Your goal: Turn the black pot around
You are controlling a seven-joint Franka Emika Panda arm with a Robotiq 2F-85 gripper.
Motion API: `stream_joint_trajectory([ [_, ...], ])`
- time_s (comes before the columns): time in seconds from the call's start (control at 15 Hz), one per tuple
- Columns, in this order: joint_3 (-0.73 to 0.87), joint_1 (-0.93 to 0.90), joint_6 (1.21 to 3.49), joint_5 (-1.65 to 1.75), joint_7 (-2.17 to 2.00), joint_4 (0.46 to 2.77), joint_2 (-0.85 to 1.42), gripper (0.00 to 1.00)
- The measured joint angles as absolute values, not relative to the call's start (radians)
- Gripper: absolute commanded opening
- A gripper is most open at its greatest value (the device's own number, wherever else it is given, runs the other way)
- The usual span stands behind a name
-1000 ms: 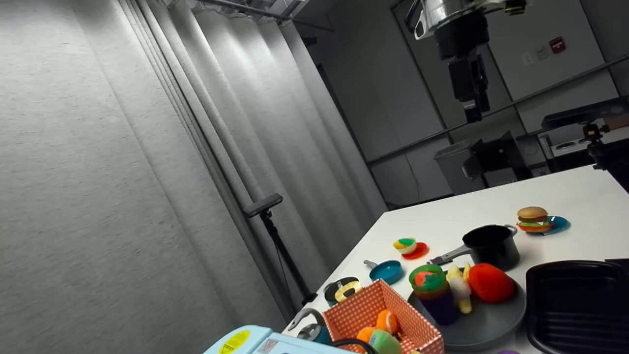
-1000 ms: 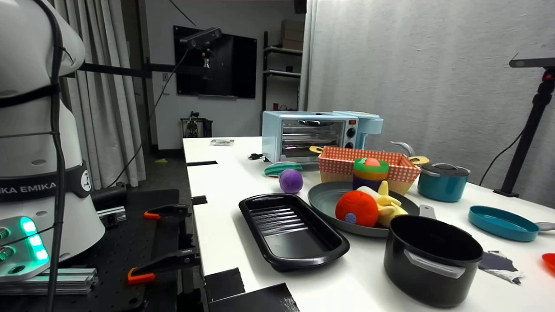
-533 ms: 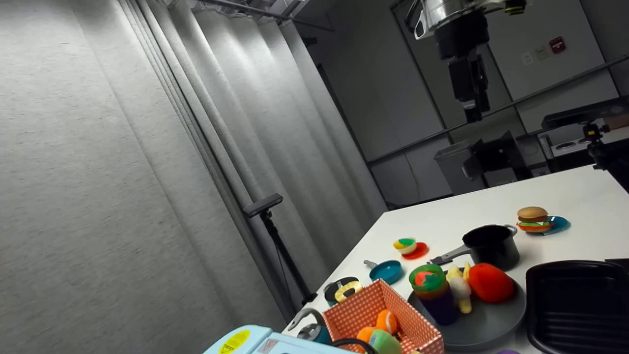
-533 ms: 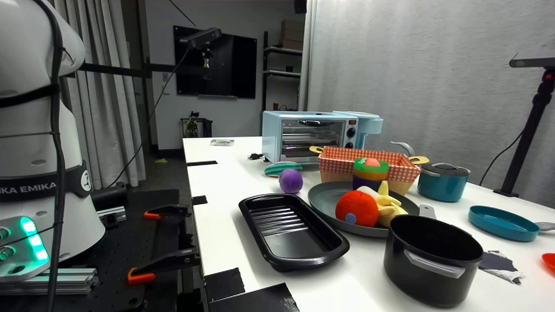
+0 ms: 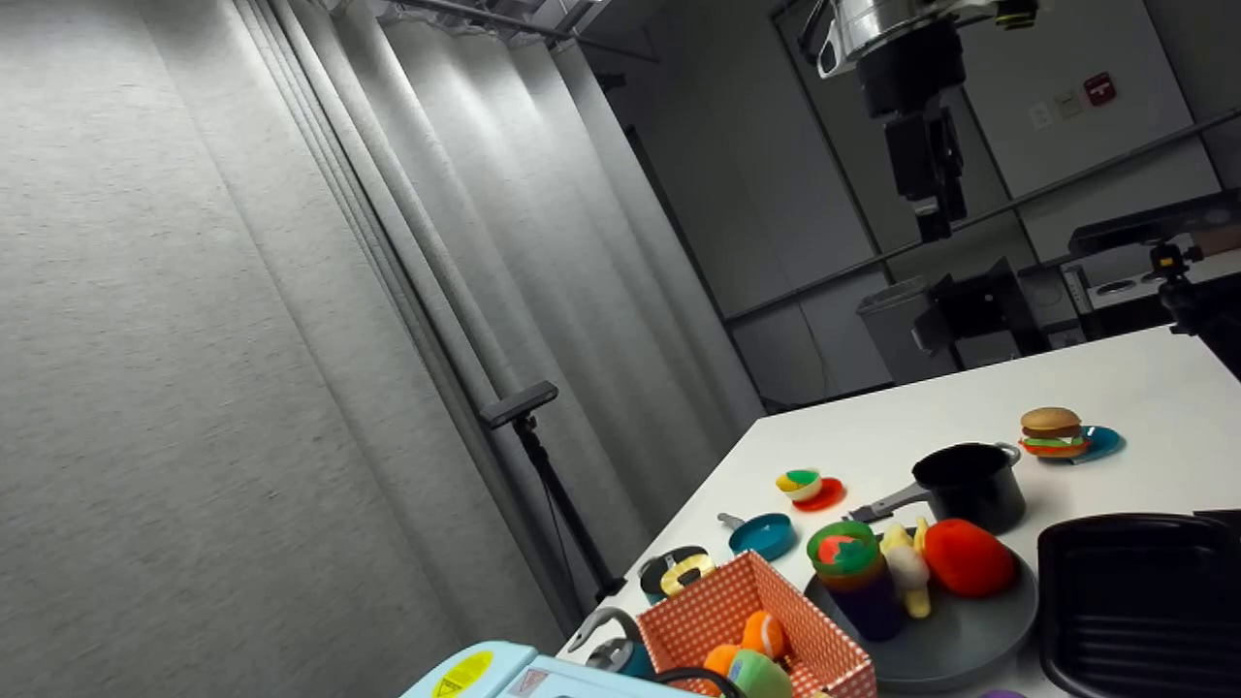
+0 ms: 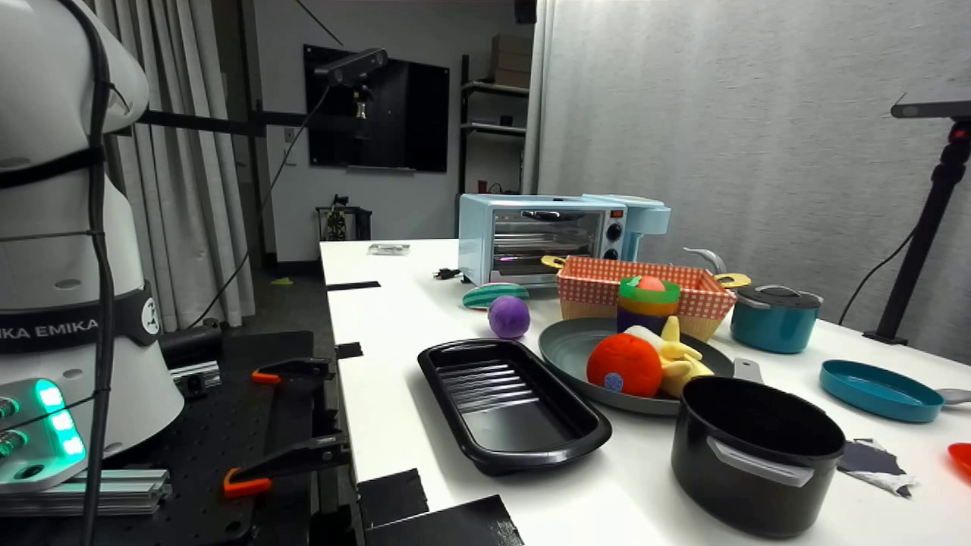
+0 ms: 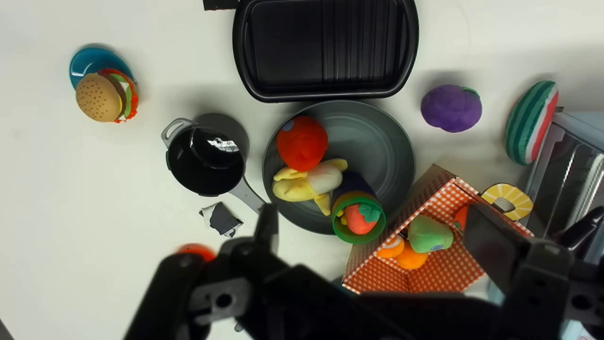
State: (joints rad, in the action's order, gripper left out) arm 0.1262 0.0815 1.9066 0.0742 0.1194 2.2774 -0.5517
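Above the white bench (image 5: 892, 436), the black gripper (image 5: 944, 219) gapes empty; the round, grey-handled black pot (image 5: 974, 491) stands untouched, turning apparently unstarted.

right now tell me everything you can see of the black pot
The black pot stands upright and lidless on the table, beside the plate. Round, glossy inside, plastic-looking, it has a long grey handle opposite a grey loop. Whether handle and plate touch is unclear; the fingers don't touch it.
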Motion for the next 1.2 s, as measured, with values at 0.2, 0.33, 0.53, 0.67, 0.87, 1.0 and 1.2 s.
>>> stream_joint_trajectory([
  [0.2, 0.126, 0.081, 1.907, 0.074, 0.119, 2.277, -0.552, 1.0],
  [0.33, 0.126, 0.081, 1.907, 0.074, 0.119, 2.278, -0.551, 1.0],
  [0.53, 0.124, 0.082, 1.908, 0.078, 0.115, 2.279, -0.551, 1.0],
  [0.67, 0.122, 0.082, 1.908, 0.081, 0.115, 2.279, -0.551, 1.0],
  [0.87, 0.12, 0.082, 1.908, 0.096, 0.117, 2.279, -0.551, 1.0],
  [1.0, 0.12, 0.082, 1.908, 0.103, 0.125, 2.279, -0.55, 1.0],
  [1.2, 0.12, 0.082, 1.908, 0.103, 0.147, 2.279, -0.548, 1.0],
])
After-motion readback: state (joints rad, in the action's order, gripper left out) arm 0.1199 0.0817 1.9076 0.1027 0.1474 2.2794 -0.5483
